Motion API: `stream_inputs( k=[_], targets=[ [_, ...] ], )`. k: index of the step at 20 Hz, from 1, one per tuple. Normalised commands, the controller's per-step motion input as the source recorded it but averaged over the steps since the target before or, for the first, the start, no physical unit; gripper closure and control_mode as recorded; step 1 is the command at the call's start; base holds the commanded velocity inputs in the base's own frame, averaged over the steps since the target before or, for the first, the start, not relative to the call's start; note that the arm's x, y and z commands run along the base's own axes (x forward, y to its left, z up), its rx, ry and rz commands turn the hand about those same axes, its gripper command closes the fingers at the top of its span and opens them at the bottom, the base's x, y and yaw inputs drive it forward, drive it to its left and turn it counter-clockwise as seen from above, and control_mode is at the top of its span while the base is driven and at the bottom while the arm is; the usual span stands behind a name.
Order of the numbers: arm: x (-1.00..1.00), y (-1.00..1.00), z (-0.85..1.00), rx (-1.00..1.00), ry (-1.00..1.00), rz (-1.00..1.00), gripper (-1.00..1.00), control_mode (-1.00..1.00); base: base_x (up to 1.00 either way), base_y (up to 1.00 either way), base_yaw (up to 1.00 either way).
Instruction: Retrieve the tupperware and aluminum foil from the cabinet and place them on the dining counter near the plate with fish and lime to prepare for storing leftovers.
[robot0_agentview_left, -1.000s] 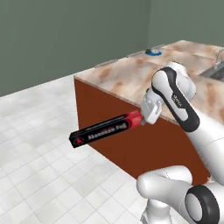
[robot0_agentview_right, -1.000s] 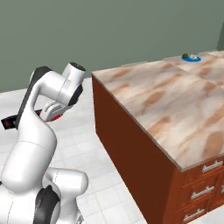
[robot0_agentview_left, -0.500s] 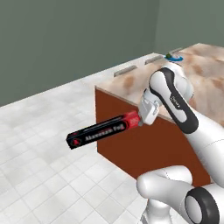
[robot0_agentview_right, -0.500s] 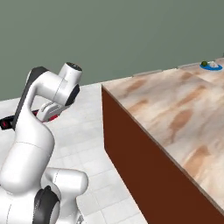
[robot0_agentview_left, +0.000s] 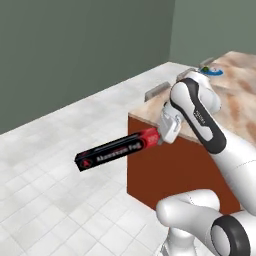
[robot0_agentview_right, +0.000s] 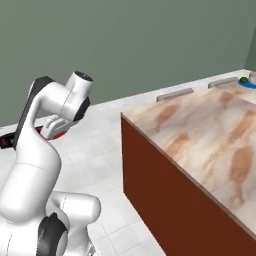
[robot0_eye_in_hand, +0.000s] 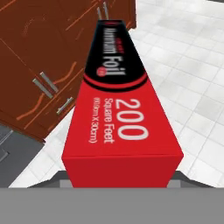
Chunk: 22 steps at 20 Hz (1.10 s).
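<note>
Rolling along the worktop (robot0_agentview_right: 200, 130), the base brings the blue plate (robot0_agentview_left: 212, 71) nearer; hand (robot0_agentview_left: 161, 136) grasps the foil box (robot0_agentview_left: 116, 150) by its red end, delivery pending.

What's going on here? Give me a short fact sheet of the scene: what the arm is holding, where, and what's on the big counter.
Held item: aluminum foil, gripped at its red end
Gripper: closed on the box
Box pose: roughly level, sticking out over the tiled floor, beside the counter
Dining counter: marbled top, reddish-brown sides
On the counter: blue plate at the far end, lime on it
</note>
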Motion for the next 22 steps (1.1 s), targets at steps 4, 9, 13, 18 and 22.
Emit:
stream_inputs(
  k=[4, 9, 13, 18, 22],
  targets=[
    [0.0, 0.0, 0.0, 0.0, 0.0, 0.0, 1.0, 1.0, 0.94, 0.99, -0.39],
    [0.0, 0.0, 0.0, 0.0, 0.0, 0.0, 1.0, 1.0, 0.81, 0.91, -0.49],
    [0.0, 0.0, 0.0, 0.0, 0.0, 0.0, 1.0, 1.0, 0.74, 1.0, -0.52],
    [0.0, 0.0, 0.0, 0.0, 0.0, 0.0, 1.0, 1.0, 0.66, 1.0, -0.56],
    [0.0, 0.0, 0.0, 0.0, 0.0, 0.0, 1.0, 1.0, 0.55, 1.0, -0.62]
  ],
)
